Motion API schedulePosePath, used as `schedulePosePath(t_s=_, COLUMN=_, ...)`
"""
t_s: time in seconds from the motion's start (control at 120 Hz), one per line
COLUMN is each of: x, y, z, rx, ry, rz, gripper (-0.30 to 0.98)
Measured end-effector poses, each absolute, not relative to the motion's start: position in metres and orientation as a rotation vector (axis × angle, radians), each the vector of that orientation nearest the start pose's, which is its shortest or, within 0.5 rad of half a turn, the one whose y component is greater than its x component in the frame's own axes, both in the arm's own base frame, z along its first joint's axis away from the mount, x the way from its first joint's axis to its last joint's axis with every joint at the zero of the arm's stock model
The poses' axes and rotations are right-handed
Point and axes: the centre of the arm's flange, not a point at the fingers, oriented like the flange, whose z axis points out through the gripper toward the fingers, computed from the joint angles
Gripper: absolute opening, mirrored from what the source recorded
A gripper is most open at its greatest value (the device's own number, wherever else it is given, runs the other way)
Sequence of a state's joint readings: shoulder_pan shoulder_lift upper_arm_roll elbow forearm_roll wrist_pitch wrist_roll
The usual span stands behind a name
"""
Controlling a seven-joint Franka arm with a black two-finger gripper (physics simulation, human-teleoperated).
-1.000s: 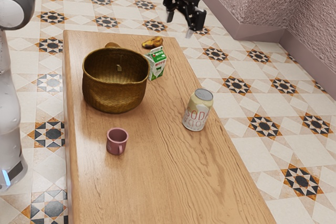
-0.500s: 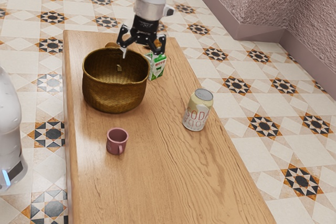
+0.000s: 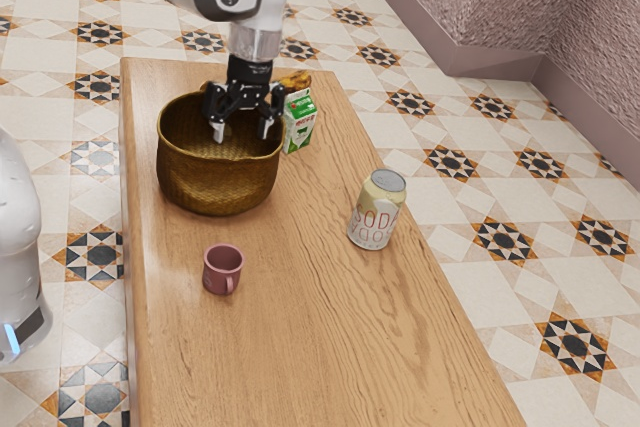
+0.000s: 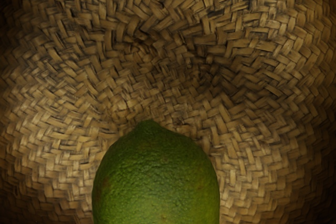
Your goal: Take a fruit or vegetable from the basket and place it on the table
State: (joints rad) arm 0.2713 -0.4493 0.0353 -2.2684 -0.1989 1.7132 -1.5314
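Lime (image 4: 156, 177) inside basket (image 3: 218, 182), below my claw (image 3: 242, 131); I see the claw spread wide, fingers apart, holding nothing.

"SOD" and a partial letter stand on the soda can (image 3: 376, 209), well apart from the gripper (image 3: 242, 131); the nearer milk carton's (image 3: 299, 123) red lettering is illegible.

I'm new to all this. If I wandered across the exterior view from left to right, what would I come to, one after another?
The robot's white base → the woven basket → the green-and-white carton → the soda can.
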Motion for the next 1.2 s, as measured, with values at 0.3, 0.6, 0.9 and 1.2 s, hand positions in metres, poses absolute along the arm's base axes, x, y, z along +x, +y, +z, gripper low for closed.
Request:
schedulePosePath(t_s=0.3, x=0.4, y=0.101, z=0.482, rx=1.539, ry=2.563, rz=-0.389, gripper=0.68)
schedulePosePath(t_s=0.6, x=0.404, y=0.089, z=0.472, rx=1.269, ry=2.742, rz=-0.394, gripper=0.69)
schedulePosePath(t_s=0.9, x=0.4, y=0.081, z=0.482, rx=1.305, ry=2.713, rz=-0.361, gripper=0.68)
schedulePosePath(t_s=1.2, x=0.382, y=0.083, z=0.505, rx=1.559, ry=2.606, rz=-0.264, gripper=0.68)
